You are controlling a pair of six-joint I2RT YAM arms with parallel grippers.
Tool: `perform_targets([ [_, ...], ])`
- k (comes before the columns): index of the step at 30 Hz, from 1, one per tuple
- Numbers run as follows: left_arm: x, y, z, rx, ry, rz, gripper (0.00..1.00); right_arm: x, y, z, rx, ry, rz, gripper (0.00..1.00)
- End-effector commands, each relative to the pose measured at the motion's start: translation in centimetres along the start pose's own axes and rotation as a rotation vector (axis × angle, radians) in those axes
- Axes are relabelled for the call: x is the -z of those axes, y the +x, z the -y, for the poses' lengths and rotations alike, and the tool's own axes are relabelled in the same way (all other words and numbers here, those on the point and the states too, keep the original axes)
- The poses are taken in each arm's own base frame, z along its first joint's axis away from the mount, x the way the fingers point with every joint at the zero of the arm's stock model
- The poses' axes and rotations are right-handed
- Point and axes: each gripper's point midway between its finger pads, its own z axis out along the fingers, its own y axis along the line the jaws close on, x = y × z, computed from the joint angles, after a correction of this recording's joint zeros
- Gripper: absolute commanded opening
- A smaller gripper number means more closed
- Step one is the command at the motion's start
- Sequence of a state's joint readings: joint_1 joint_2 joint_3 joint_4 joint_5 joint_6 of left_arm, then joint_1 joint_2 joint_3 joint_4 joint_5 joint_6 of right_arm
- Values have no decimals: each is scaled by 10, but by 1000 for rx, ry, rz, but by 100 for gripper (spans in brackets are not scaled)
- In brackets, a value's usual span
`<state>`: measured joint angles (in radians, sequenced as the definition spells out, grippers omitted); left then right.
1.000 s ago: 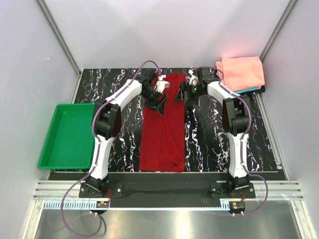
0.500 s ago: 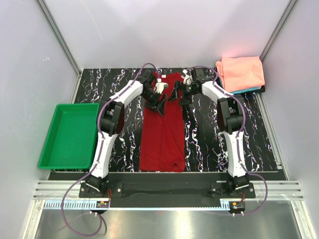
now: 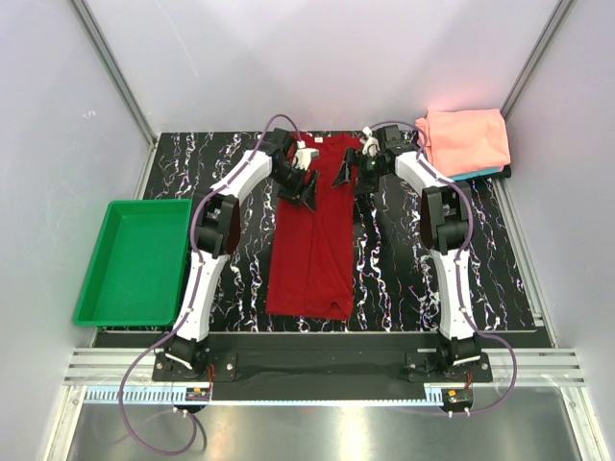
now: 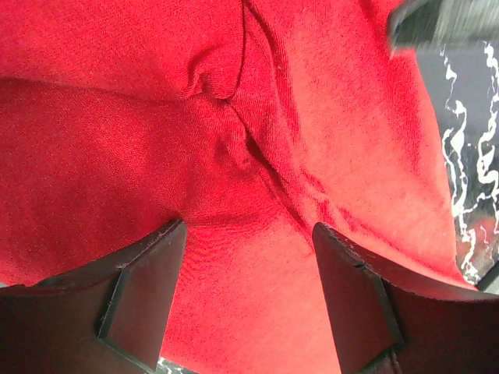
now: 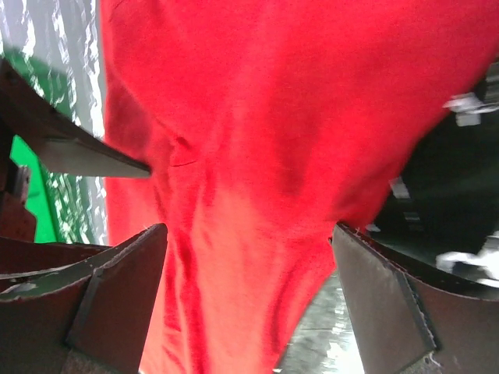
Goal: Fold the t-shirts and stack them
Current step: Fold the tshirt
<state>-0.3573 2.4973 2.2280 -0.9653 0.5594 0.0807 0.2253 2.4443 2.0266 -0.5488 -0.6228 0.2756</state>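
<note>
Teal t-shirt (image 3: 478, 175) shows only an edge beneath salmon-pink t-shirt (image 3: 464, 140).

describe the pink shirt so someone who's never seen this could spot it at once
Find the black marbled table and go to its far right corner. The salmon-pink t-shirt lies there, a folded rectangle on a barely visible teal one. The dark red t-shirt, by contrast, lies long down the middle.
</note>
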Motion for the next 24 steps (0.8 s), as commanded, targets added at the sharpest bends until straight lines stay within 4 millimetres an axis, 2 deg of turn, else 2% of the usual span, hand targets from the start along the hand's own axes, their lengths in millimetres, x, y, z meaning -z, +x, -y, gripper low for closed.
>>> perform_targets([
  [1, -6, -17, -17, -27, -42, 52, 74, 6, -16, 35, 12, 101, 45, 94],
  [3, -7, -20, -19, -27, -51, 59, 74, 7, -23, 37, 32, 107, 62, 94],
  [9, -4, -16, -2, -48, -27, 49, 74, 6, -43, 33, 77, 88, 109, 94],
  [13, -6, -15, 9, -76, -39, 38, 74, 3, -45, 30, 78, 77, 110, 94],
  [15, -2, -18, 14, -93, -58, 44, 73, 9, -45, 30, 91, 88, 112, 94],
  [17, 18, -31, 24, -134, -116, 88, 73, 18, -44, 26, 127, 100, 108, 94],
  [19, 43, -44, 35, -178, -160, 138, 73, 41, -44, 13, 144, 110, 120, 94],
  [20, 75, -54, 45, -201, -209, 195, 73, 51, -42, 7, 139, 107, 122, 94],
  [21, 91, -56, 50, -207, -229, 220, 74, 69, -36, -4, 126, 102, 125, 93],
  [22, 109, -57, 49, -201, -268, 243, 73, 81, -28, -6, 93, 101, 116, 91],
  [23, 132, -50, 60, -175, -274, 270, 72, 90, -20, -11, 49, 95, 107, 91],
  [24, 142, -42, 63, -146, -277, 275, 72, 105, -3, -18, 19, 92, 91, 90],
])
